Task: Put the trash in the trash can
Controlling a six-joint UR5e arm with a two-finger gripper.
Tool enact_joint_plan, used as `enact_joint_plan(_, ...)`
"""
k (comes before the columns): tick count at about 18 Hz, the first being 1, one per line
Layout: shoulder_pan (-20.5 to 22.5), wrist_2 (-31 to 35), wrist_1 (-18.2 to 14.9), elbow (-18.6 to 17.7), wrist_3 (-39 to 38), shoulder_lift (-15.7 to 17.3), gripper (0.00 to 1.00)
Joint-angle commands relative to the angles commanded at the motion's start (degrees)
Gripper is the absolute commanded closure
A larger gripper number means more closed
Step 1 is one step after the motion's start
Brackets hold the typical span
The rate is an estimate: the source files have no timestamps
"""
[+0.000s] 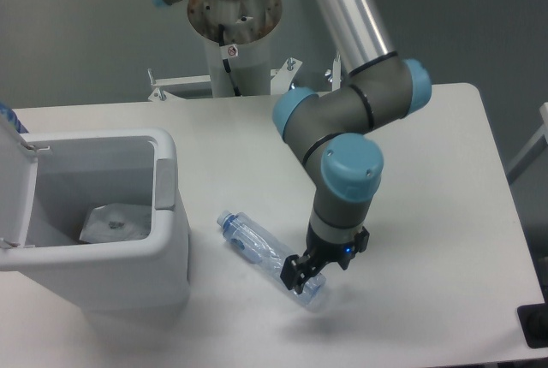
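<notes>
Now, from the fixed camera, the arm (pixel 347 120) reaches down from the upper middle and bends over the white table (pixel 445 214), ending in a black gripper (pixel 303 277) set low over the near end of the bottle (pixel 270 257). Its fingers stand apart, both still above the bottle's base end, not yet touching the plastic. The bottle lies flat on the table on a slant, its blue cap (pixel 223 219) pointing up and to the left toward the trash can (pixel 167 240), its base hidden partly under the gripper. It lies just beside the can's right wall without touching it. The trash can stands at the left edge of the table, its lid (pixel 15 188) swung open and leaning up on the far left. Inside it, on the bottom, lies the small whitish plastic bag (pixel 113 222). Behind the table rises the arm's white mounting column (pixel 233 51).
</notes>
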Motion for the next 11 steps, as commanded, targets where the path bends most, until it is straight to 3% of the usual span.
enact_joint_plan(11, -0.7, 0.8, 0.0, 0.4, -1.5, -2.8, 0.00)
